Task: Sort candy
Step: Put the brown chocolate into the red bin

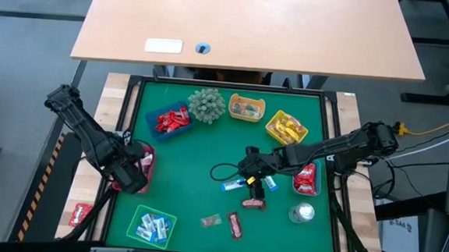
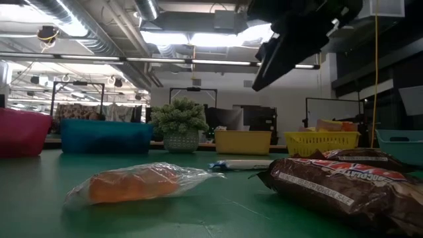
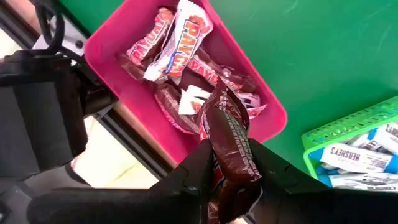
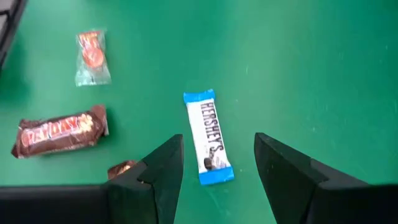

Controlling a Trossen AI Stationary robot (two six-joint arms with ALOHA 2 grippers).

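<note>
Left gripper: at about 8 o'clock on the desk, over the pink tray; jaws closed on a dark brown candy bar, which stands up between them.
Pink tray: at the desk's 9 o'clock edge; holds several wrapped bars, among them a white-and-red Payday packet.
Right gripper: near the desk's centre, a little toward 5 o'clock; jaws wide and empty, hanging above a blue-white Hershey's bar, apart from it.
Loose candy, right wrist view: a brown bar with red lettering and a clear-wrapped orange sweet lie on the green mat, each well apart from the Hershey's bar.
Loose candy, high view: more pieces lie toward 6 o'clock, including a dark red bar.
Green tray: at 7 o'clock, holding blue-white packets.
Blue tray: at 11 o'clock, holding red candy.
Yellow trays: one at 12 o'clock, another at 1 o'clock, both with mixed wrappers.
Plant ball: between the blue tray and the 12 o'clock yellow tray.
Stray piece: one red packet lies outside the mat, off the 8 o'clock corner.
</note>
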